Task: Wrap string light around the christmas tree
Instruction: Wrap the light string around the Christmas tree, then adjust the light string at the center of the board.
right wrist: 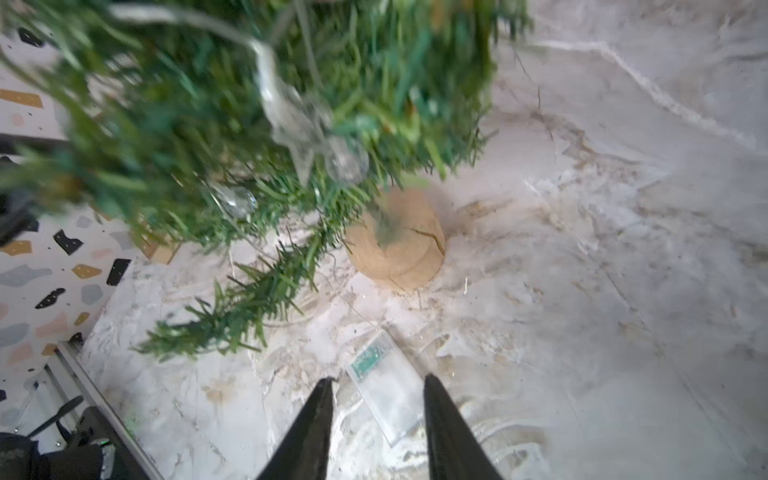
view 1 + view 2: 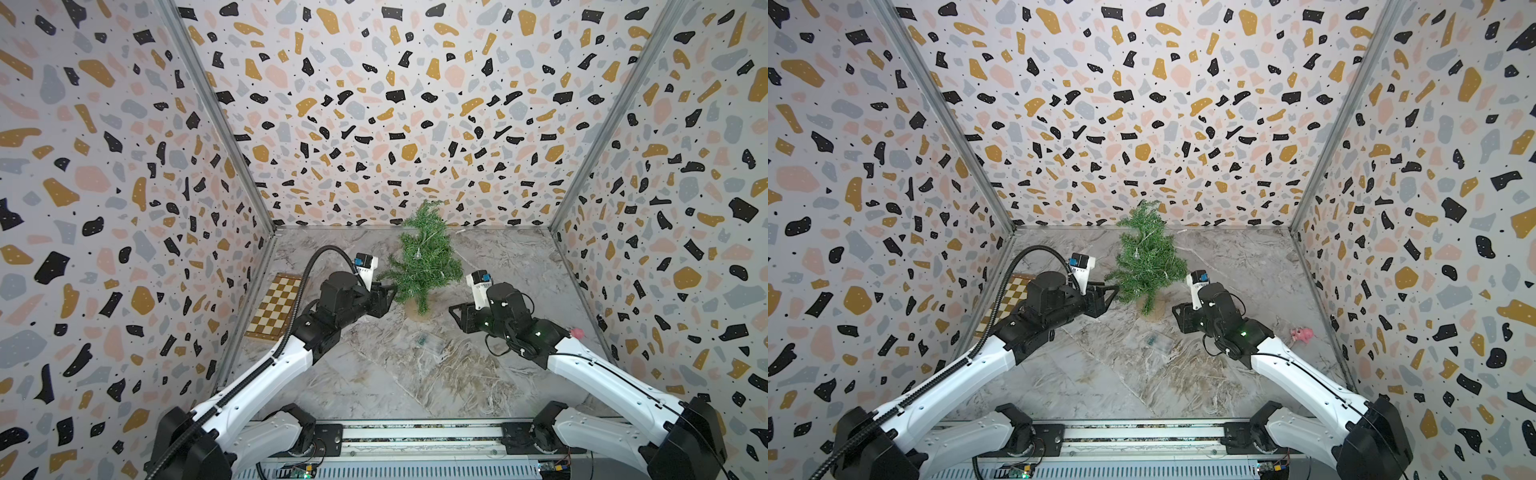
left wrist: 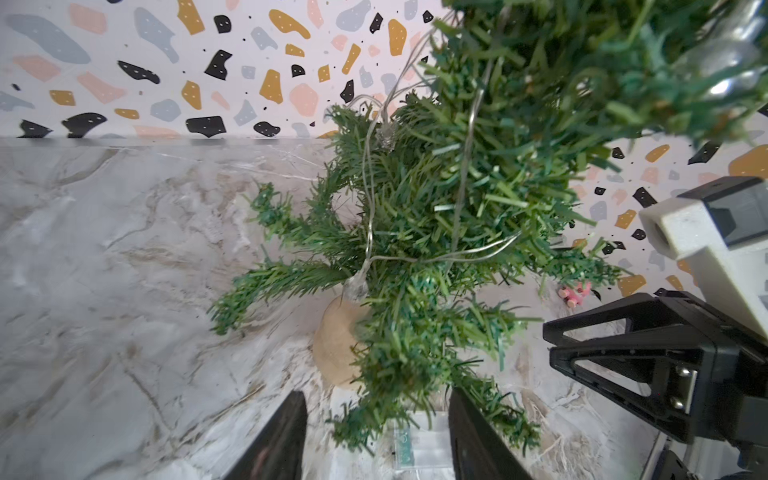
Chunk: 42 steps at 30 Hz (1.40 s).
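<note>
String light (image 3: 469, 137) hangs on the christmas tree (image 2: 424, 257), which stands upright between the two arms toward the back of the table (image 2: 374, 382).

The pale wire runs mostly down the tree, top to lower branches, then loops sideways just above the tan base (image 1: 395, 241). The left gripper (image 2: 388, 297) is nearer: its jaws are spread, and the tips of a low branch lie between them without being pinched. The right gripper (image 2: 454, 318) sits low on the tree's other side, near but apart, with its jaws spread and nothing between them. It points toward the clear box (image 1: 386, 386) lying in front of the base. I judge the loose wire lies ahead of and above both grippers. The stretch from tree to box is too faint to trace, and the far side of the tree is hidden.
</note>
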Available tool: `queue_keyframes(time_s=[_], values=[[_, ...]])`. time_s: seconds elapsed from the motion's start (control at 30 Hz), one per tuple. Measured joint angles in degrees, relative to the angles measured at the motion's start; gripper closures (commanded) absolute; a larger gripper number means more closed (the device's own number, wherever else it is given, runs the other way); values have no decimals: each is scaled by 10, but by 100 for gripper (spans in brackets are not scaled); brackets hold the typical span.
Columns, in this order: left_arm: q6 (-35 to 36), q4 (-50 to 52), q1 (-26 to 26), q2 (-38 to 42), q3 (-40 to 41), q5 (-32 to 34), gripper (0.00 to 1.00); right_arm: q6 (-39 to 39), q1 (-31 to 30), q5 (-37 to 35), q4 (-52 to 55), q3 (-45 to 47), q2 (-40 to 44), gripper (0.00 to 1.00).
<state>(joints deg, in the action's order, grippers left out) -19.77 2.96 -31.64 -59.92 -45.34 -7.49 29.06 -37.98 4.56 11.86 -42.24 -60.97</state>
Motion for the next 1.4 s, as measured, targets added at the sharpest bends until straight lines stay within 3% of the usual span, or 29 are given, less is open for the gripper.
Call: queue_keyframes(time_s=[0.3,0.53,0.97,1.4], values=[[0,48,1,49,31,72,45,-7,-18,13,18,55,-26,37],[-26,59,1,40,42,74,43,-4,-61,2,5,55,-103,28],[-41,46,1,24,42,60,43,-30,-140,-94,6,-11,-250,24],[-49,42,1,17,42,50,43,-60,-130,-164,5,-20,-292,26]])
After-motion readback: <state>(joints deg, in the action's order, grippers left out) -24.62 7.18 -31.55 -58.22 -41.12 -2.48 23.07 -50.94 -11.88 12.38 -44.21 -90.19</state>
